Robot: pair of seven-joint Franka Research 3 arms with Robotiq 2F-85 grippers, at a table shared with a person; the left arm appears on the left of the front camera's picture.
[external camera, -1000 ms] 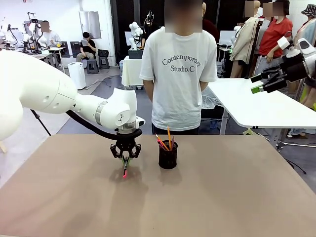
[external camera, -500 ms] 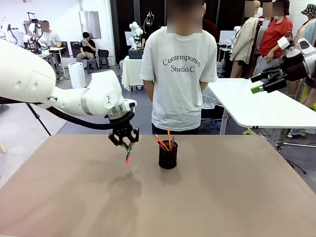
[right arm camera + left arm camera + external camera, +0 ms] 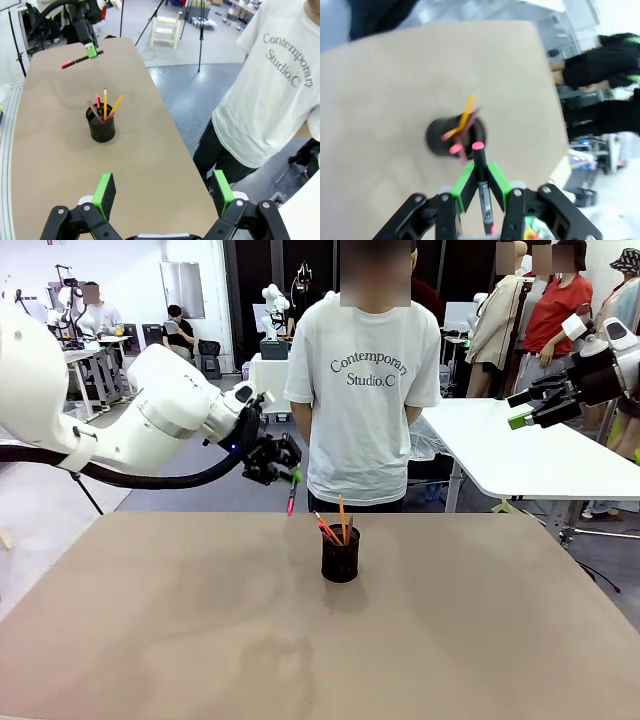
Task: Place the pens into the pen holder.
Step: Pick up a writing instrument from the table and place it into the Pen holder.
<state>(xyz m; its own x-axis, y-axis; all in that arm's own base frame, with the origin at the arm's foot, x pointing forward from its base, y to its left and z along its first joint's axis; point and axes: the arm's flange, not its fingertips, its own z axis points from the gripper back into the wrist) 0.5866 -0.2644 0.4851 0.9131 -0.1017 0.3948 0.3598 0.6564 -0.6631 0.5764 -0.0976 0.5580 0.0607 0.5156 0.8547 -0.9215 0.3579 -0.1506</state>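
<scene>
A thin black pen (image 3: pixel 291 502) with a red-pink tip hangs in mid-air left of centre in the front view, tip pointing down, just above and left of the pen holder (image 3: pixel 340 554). The left gripper (image 3: pixel 289 476) has its green pads pinched onto the pen; in the left wrist view the pen's barrel (image 3: pixel 481 175) runs between the two pads at bottom centre, its pink end jutting past them toward the cup below. The pen looks light, stiff and smooth, so it likely needs little force but could slip or swivel in a two-point pinch; a hold near mid-barrel, as here, seems sensible for keeping it from pivoting. The pen holder is a small black mesh cup standing upright at the middle of the brown table (image 3: pixel 150 640), and it already carries several pens (image 3: pixel 335 525), orange-yellow and reddish ones leaning outward. Being small and probably light, the cup might tip if the pen is pushed against its rim rather than dropped in. The right gripper (image 3: pixel 526 408) hovers at the upper right of the front view, well apart from the cup, jaws spread wide with nothing between them. A person in a white T-shirt (image 3: pixel 365 380) stands beyond the table's far edge.
</scene>
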